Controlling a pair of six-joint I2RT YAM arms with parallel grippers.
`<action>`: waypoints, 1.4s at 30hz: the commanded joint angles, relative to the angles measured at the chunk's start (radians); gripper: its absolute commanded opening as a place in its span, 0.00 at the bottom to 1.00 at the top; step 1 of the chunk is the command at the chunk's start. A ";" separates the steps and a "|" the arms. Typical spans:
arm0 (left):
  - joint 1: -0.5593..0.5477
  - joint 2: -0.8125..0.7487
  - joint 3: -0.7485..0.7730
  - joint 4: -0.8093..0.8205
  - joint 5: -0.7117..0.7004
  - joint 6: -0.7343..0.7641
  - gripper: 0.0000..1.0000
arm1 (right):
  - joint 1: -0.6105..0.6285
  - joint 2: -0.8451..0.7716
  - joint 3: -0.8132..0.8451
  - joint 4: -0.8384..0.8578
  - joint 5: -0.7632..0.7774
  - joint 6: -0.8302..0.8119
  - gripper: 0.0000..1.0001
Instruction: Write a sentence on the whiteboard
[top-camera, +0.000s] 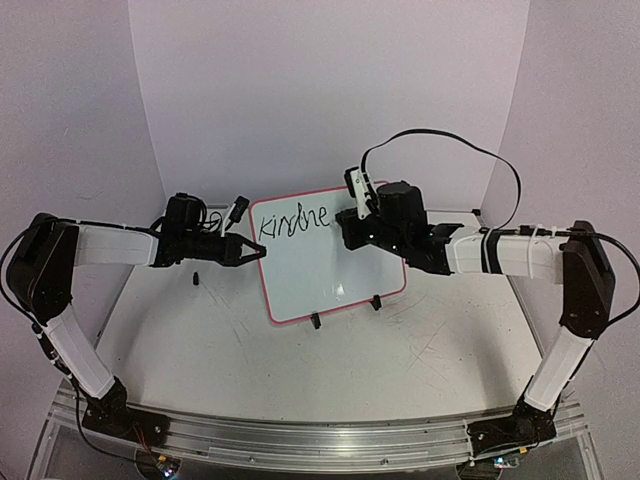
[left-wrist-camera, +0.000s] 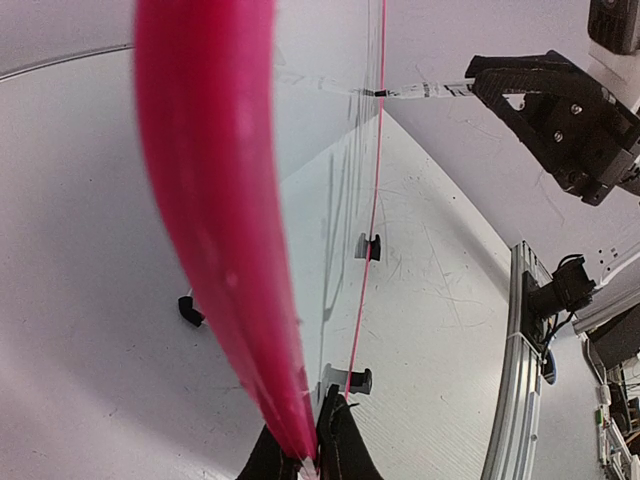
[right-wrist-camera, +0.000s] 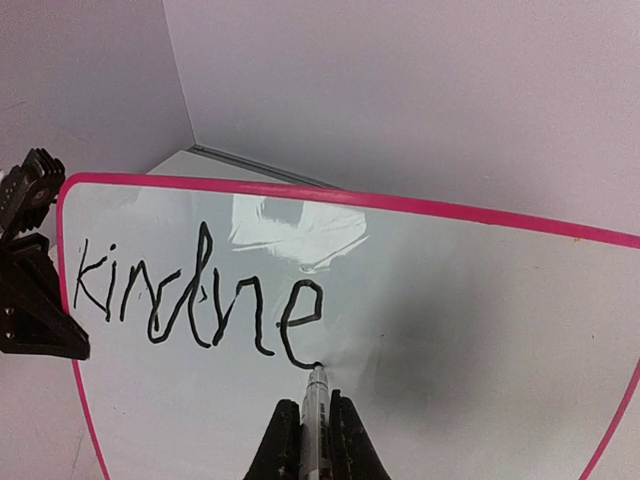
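The whiteboard (top-camera: 335, 275), white with a pink rim, stands tilted on two black clip feet (top-camera: 315, 321) in the middle of the table. Black lettering (right-wrist-camera: 200, 300) reading "kindne" runs along its top. My left gripper (top-camera: 258, 252) is shut on the board's left edge; in the left wrist view the pink rim (left-wrist-camera: 215, 200) runs up from between my fingers (left-wrist-camera: 345, 450). My right gripper (right-wrist-camera: 315, 400) is shut on a silver marker (right-wrist-camera: 317, 385). The marker's tip touches the board at the tail of the last "e".
A small black piece (top-camera: 197, 277) lies on the grey tabletop left of the board. White walls close in the back and sides. A metal rail (top-camera: 300, 440) runs along the near edge. A black cable (top-camera: 470, 150) arcs above the right arm.
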 joint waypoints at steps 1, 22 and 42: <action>0.017 0.030 0.024 -0.013 -0.219 0.094 0.00 | -0.005 -0.100 0.000 0.061 -0.028 -0.004 0.00; 0.018 0.027 0.025 -0.014 -0.217 0.095 0.00 | -0.050 -0.013 0.061 0.066 -0.032 0.006 0.00; 0.018 0.024 0.023 -0.014 -0.217 0.095 0.00 | -0.050 0.024 0.091 0.071 -0.028 -0.007 0.00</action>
